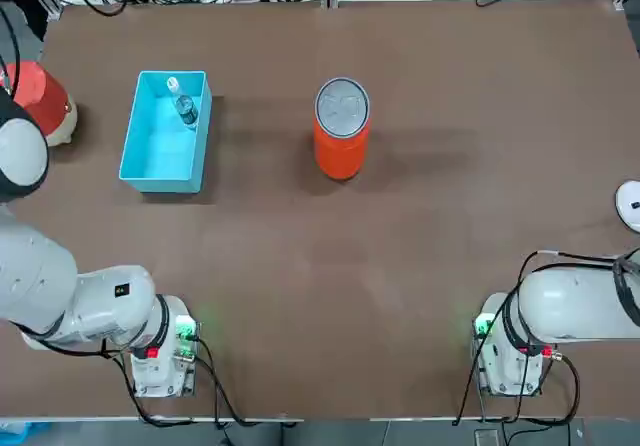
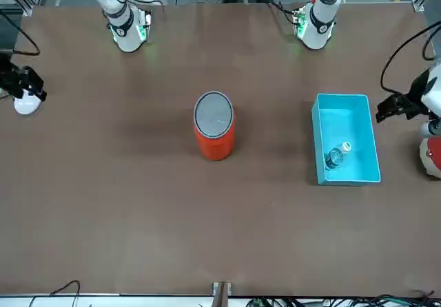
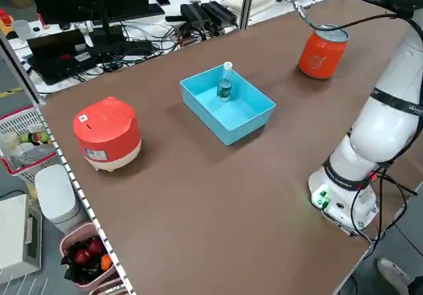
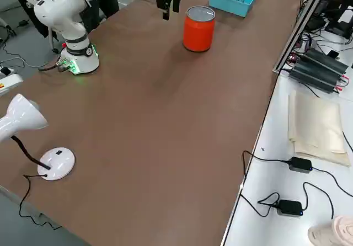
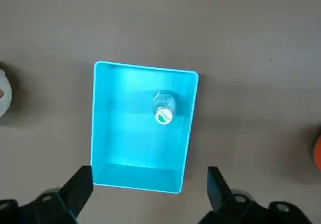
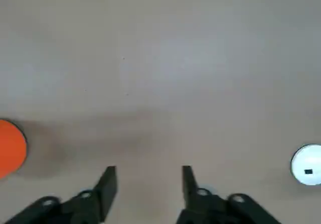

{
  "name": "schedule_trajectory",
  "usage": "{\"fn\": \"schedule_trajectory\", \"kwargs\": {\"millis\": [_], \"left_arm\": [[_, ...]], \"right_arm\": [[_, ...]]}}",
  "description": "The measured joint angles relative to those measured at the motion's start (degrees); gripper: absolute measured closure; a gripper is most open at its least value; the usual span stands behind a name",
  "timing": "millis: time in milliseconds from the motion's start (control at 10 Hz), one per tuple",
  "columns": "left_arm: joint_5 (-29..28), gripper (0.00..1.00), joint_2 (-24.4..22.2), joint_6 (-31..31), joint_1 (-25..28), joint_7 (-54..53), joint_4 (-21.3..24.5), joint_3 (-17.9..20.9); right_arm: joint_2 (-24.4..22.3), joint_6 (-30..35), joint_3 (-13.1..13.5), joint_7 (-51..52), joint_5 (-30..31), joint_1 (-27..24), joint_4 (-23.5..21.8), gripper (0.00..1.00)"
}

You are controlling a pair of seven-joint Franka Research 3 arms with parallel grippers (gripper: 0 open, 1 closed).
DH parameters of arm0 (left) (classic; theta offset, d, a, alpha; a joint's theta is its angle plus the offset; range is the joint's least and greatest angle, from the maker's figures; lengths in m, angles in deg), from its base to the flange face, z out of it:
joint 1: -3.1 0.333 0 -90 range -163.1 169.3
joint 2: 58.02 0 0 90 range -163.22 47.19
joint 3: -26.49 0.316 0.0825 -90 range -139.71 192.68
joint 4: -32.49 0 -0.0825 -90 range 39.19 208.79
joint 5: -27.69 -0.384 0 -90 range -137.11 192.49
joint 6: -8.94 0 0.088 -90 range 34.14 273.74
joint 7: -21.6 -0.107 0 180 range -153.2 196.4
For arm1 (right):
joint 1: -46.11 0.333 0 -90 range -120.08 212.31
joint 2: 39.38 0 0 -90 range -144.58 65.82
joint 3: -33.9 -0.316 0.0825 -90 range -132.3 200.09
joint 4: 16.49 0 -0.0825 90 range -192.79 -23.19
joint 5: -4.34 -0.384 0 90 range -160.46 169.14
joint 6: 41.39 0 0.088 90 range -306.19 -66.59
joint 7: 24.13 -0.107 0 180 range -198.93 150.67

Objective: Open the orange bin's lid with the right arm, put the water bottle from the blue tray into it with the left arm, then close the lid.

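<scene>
Blue tray (image 5: 143, 128) holding upright water bottle (image 5: 163, 108), left tool (image 5: 149, 184) wide open, right tool (image 6: 146, 181) open, both empty

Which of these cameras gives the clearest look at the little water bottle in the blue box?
The left side view: the water bottle stands upright in the blue tray, showing cap and body. The top, front and left wrist views see it from above; the right side view shows it tiny.

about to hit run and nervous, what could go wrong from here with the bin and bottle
Nothing has begun: the lid sits shut on the orange bin, both arms held high. The bin is a tall free-standing can, so the right gripper, jaws open, might tip or shove it. The water bottle stands upright near a wall of the blue tray; the left gripper could topple it or strike the wall.
</scene>
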Motion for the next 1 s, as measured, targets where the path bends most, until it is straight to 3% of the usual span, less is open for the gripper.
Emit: {"fn": "schedule_trajectory", "kwargs": {"millis": [300, 500, 700, 1000], "left_arm": [[0.0, 0.0, 1.5, 5.9, 1.2, -0.5, 4.8, 0.1], [0.0, 0.0, 3.4, 13.0, 1.3, -0.5, 10.2, 0.2], [-0.4, 0.0, 4.7, 21.2, 1.6, -0.5, 15.8, 0.3], [-0.9, 0.0, 5.7, 29.0, 1.9, -0.4, 22.0, 0.3]], "right_arm": [[0.3, -1.5, -0.6, -18.1, -0.1, 10.7, -0.2, 0.75], [0.7, -3.8, -0.8, -28.5, -1.1, 17.9, -1.1, 0.86], [1.9, -8.4, -0.8, -37.3, -2.8, 24.1, -3.0, 0.94], [8.0, -18.8, -0.9, -50.9, -3.2, 33.4, -3.9, 0.97]]}}
